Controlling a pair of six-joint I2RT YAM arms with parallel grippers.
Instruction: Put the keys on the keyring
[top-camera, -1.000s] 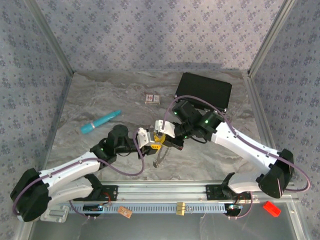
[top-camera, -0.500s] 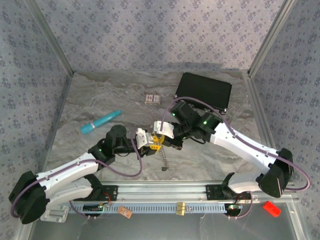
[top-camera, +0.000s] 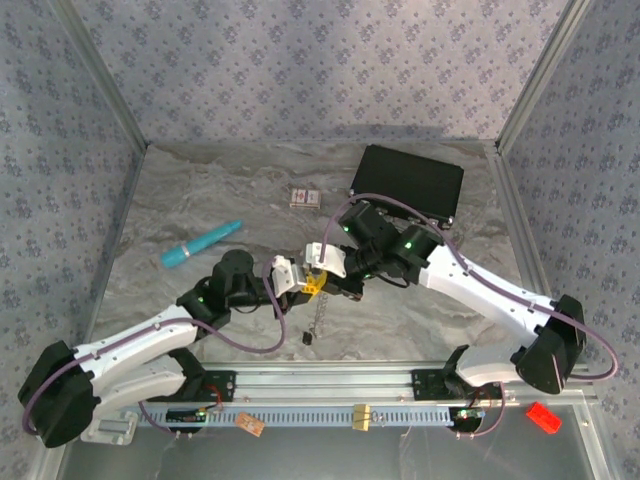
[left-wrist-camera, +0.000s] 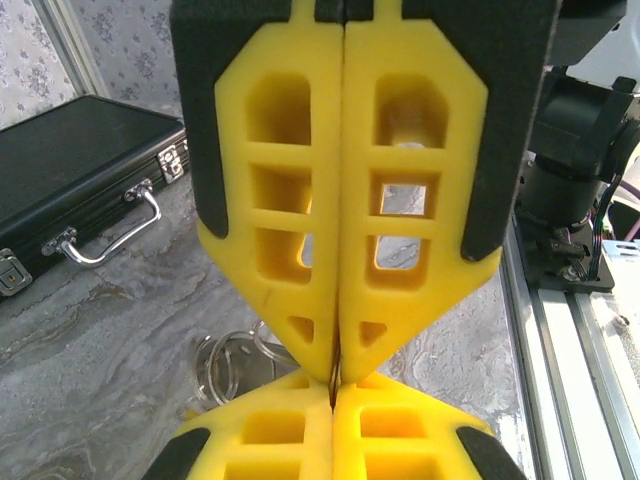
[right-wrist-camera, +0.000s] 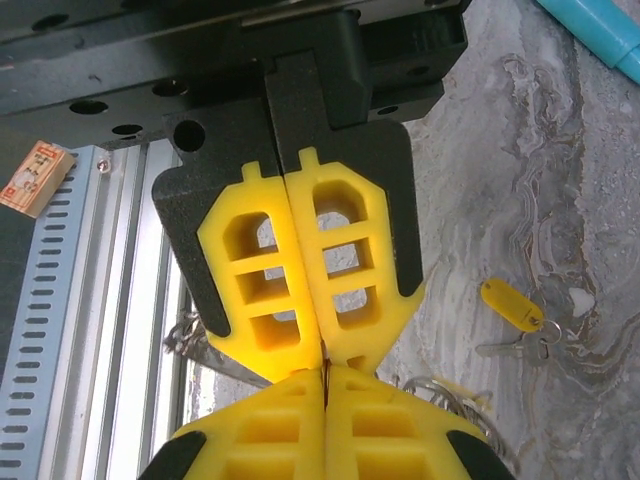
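Inspection of my two jaw sets, tip to tip over the table (top-camera: 200, 190).

1. Left gripper (left-wrist-camera: 335, 395): the jaws are closed, yellow pads flush along the seam with no gap. A thin dark sliver sits where the tips meet. I cannot tell what it is, or whether it is pinched.

2. Right gripper (right-wrist-camera: 325, 385): the jaws are likewise closed, pads pressed together along their whole visible length. Its tips butt against the left tips, point to point.

3. Keyring (left-wrist-camera: 226, 362): silvery wire loops lie just below and beside the meeting point of the tips, on the left in the left wrist view. In the right wrist view they are on the right, under the right pads. I cannot tell whether either jaw set touches them.

4. Keys (right-wrist-camera: 512, 305): the bunch, one with a yellow head, rests flat on the table off to the side of the right jaws. It is clear of both sets of pads and apart from the loops.

5. Chain (top-camera: 318, 314): a thin beaded strand hangs straight down from beneath the joined tips, with a small dark end. Which jaw set carries it I cannot tell.

6. Surroundings: the black case (left-wrist-camera: 70, 190) lies beyond the jaws. A teal stick (top-camera: 201, 243) lies beyond the left arm. A small red-and-white box (top-camera: 305, 197) is just beside the case.
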